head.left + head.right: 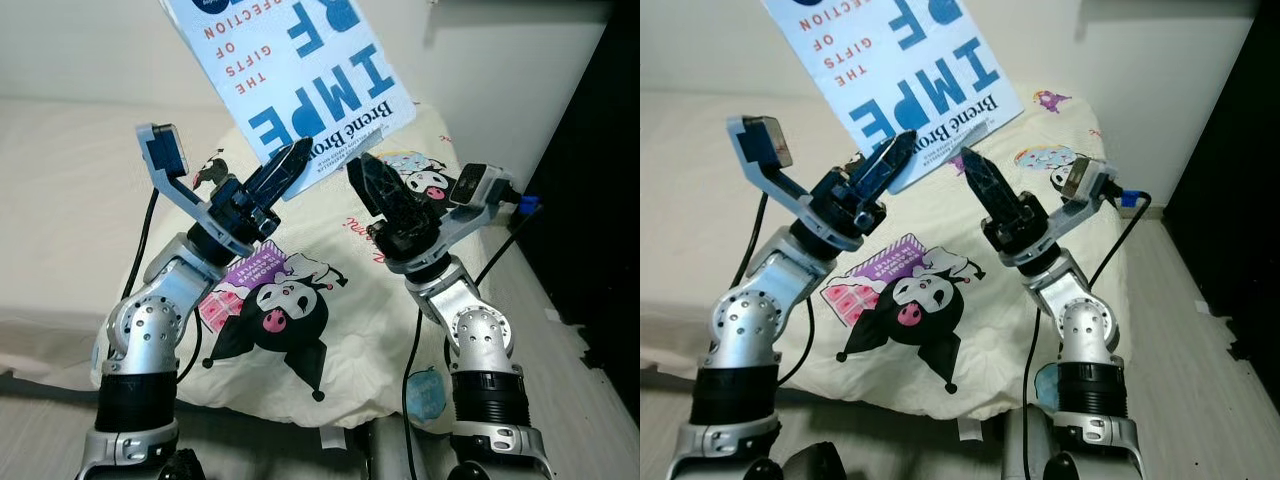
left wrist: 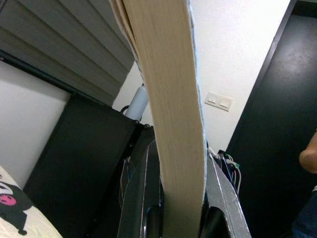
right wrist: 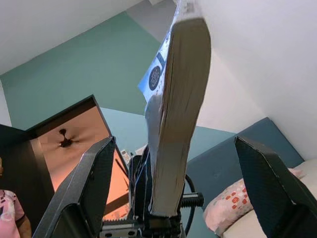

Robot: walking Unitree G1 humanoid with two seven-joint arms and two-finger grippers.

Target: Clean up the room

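My left gripper [image 1: 298,158] is shut on the lower edge of a light blue paperback book [image 1: 300,70] and holds it tilted up above the bed. The left wrist view looks along the book's page edge [image 2: 173,124], clamped between both fingers [image 2: 137,198]. My right gripper [image 1: 366,172] is open just right of the book's lower corner and not touching it. In the right wrist view its fingers [image 3: 94,183] stand wide apart, and the book [image 3: 181,99] is seen edge-on beyond them.
Below both arms lies a cream pillow [image 1: 300,330] printed with cartoon figures, on a cream bed [image 1: 60,200]. A dark door or wardrobe [image 1: 600,150] stands to the right. A person [image 3: 10,213] stands at the edge of the right wrist view.
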